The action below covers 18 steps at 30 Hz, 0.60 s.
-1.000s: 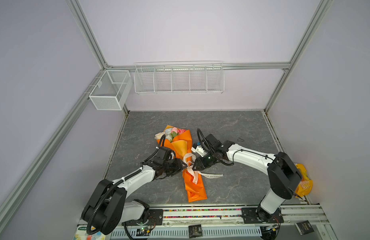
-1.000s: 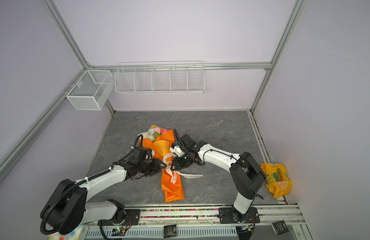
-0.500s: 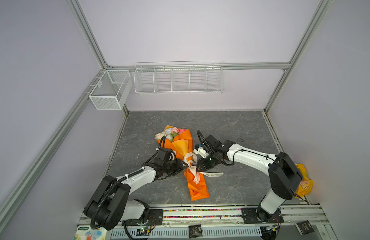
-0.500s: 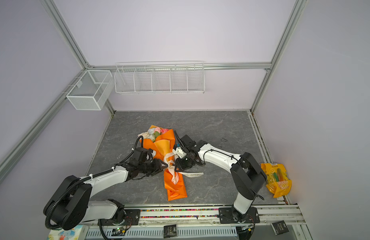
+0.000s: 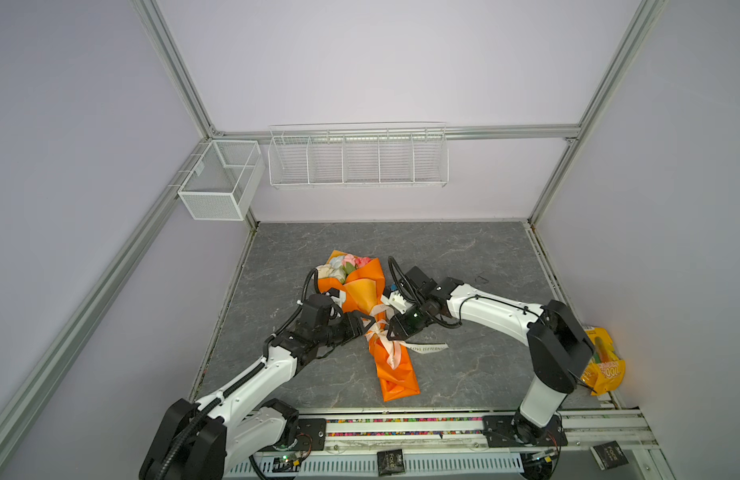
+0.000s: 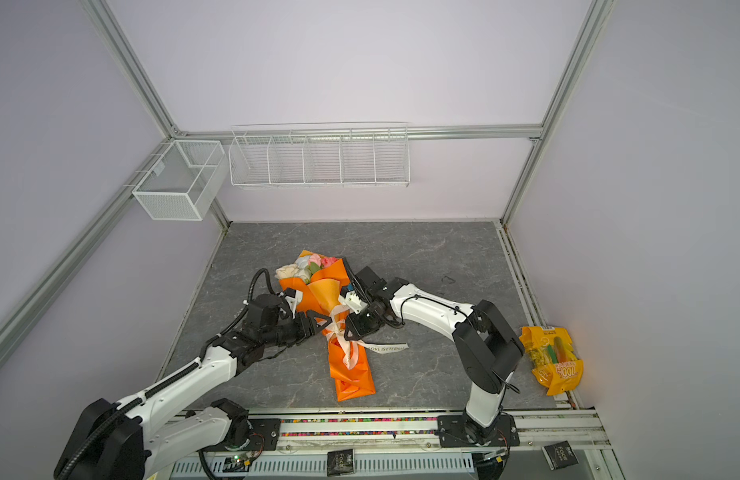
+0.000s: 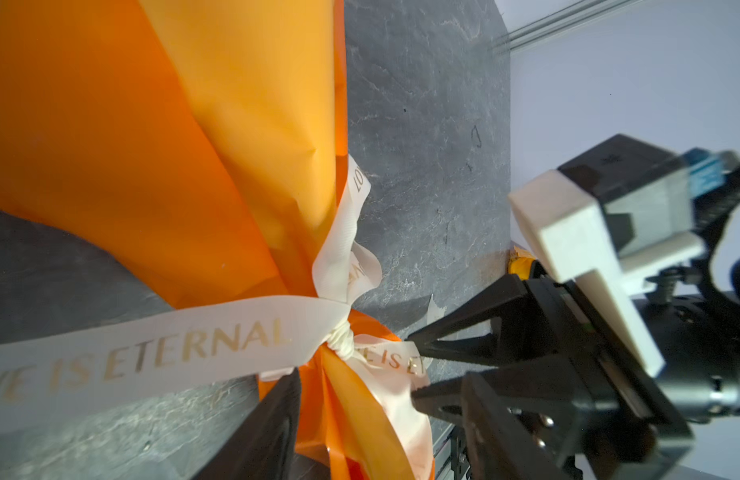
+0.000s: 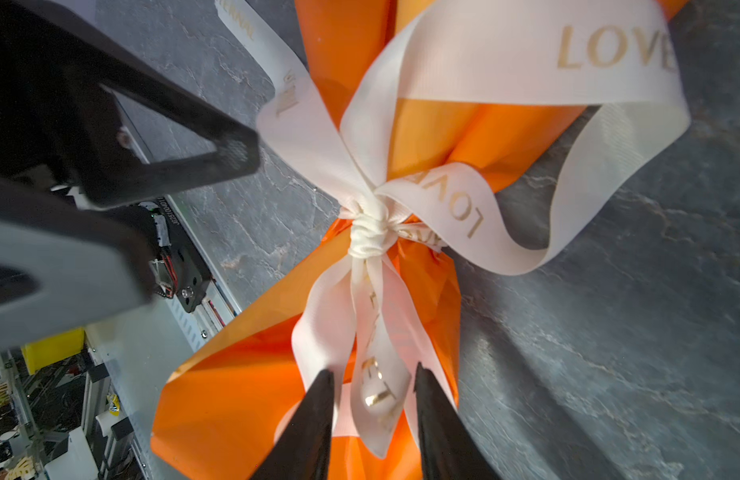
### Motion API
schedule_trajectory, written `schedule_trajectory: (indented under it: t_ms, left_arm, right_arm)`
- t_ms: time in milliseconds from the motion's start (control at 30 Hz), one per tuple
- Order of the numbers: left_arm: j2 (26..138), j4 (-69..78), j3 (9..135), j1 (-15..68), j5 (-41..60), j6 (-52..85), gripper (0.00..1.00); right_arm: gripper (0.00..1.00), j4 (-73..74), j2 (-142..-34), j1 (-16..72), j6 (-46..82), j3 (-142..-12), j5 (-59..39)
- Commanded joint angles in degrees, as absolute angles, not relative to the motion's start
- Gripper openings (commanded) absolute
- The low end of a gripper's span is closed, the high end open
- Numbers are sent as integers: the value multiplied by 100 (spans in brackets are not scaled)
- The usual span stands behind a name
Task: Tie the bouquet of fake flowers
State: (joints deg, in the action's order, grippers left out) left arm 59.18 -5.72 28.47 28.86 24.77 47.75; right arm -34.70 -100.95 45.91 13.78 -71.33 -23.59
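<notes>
The bouquet of fake flowers point(image 5: 343, 266) point(image 6: 305, 266) lies on the grey table, its stems hidden in an orange wrapping sheet point(image 5: 362, 291). A cream lettered ribbon is knotted point(image 8: 368, 232) point(image 7: 341, 340) round the wrap's narrow waist. One tail point(image 5: 426, 348) trails right on the table. My left gripper point(image 5: 370, 326) point(image 6: 324, 322) point(image 7: 372, 415) is open at the left of the knot, with nothing between its jaws. My right gripper point(image 5: 389, 332) point(image 6: 346, 330) point(image 8: 372, 374) is at the right of the knot. Its open jaws straddle a loose ribbon tail.
Two white wire baskets point(image 5: 360, 160) point(image 5: 218, 183) hang on the back and left walls. A yellow snack bag point(image 5: 605, 365) point(image 6: 555, 361) lies past the table's right edge. The arms' base rail point(image 5: 401, 424) runs along the front.
My left gripper's jaws have spread wider beside the knot. The right gripper and the wrapped bundle have hardly moved.
</notes>
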Motion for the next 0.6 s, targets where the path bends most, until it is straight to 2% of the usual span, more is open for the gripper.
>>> schedule_trajectory:
  t_ms: [0,67,133,200,333,433,567]
  left_arm:
    - [5629,-1091,3178,2725,1913,4452,62]
    - [5754,-1124,3361,2540,2069,4276,61]
    - [6070,-966,3538,2416,2311,4132,59]
    - [6539,-841,3846,2355,2555,3985,53]
    - [7684,-1021,4689,2332,2921,3589,41]
    - [8436,-1380,5186,2318,2916,3357,27]
    - [9013,-1261,5233,2310,2796,3357,22]
  right_arm:
    - [39,-3525,-10010,4615,1268,-7084,-2234]
    - [38,-3604,-10019,4617,1224,-7077,-2129]
    - [32,-3579,-10033,4615,1203,-7034,-2167]
    - [24,-3588,-10043,4616,1231,-7044,-2223]
    - [13,-3470,-9847,4618,1335,-6988,-2262]
    - [11,-3533,-9668,4620,1431,-7005,-2156]
    - [7,-3677,-9403,4627,1511,-6972,-1998]
